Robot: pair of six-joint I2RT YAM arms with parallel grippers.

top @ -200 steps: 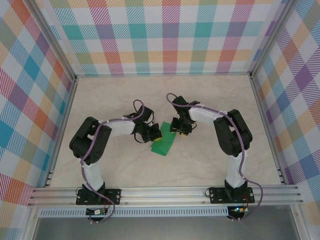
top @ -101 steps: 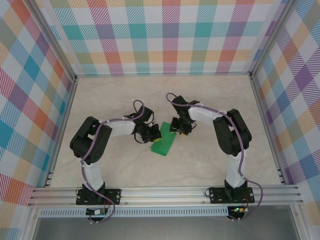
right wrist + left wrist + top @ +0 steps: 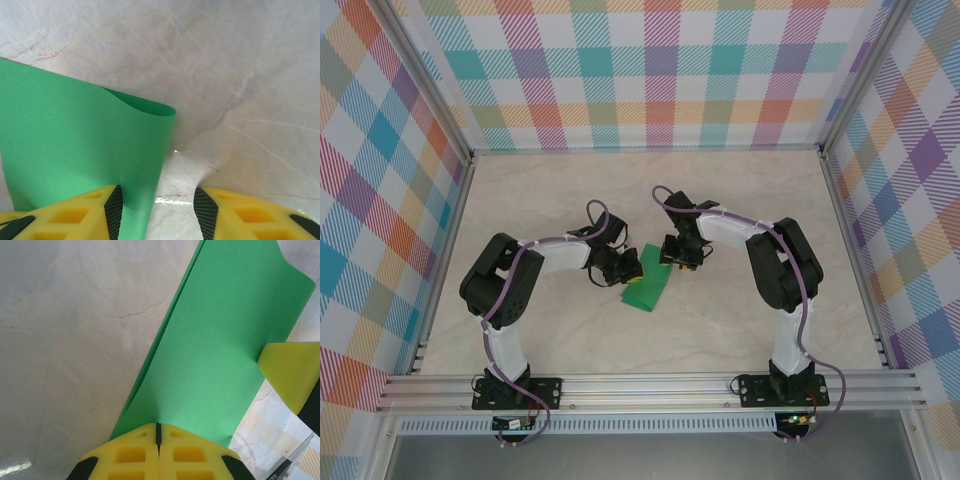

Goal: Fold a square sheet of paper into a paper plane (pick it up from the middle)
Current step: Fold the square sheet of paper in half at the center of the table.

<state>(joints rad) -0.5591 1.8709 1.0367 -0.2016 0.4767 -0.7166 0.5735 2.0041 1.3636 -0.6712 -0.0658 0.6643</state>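
Fig.: folded square sheet of paper (image 3: pixel 648 283) at mid-table, betw. the two grippers.

Top ext. view: the sheet is seen lying on the marble table (image 3: pixel 740 200), with the left gripper (image 3: pixel 626 268) at its left edge and the right gripper (image 3: pixel 676 262) at its far right corner; the fingertips are masked by the wrists, so grip can't be judged here. Left wrist view: the left gripper (image 3: pixel 158 432) is seen pressed together, clamped on the sheet's (image 3: pixel 220 340) near edge; two layers are visible along the left side, the far corner is curled, and a yellow finger (image 3: pixel 290 372) of the other arm, cut off by the frame, is touching the right edge. Right wrist view: the right gripper (image 3: pixel 156 200) is seen w/ fingers apart, the sheet's (image 3: pixel 70 140) edge lying in the gap beside the pad (image 3: pixel 114 207) at frame left; contact w/ that pad can't be told.
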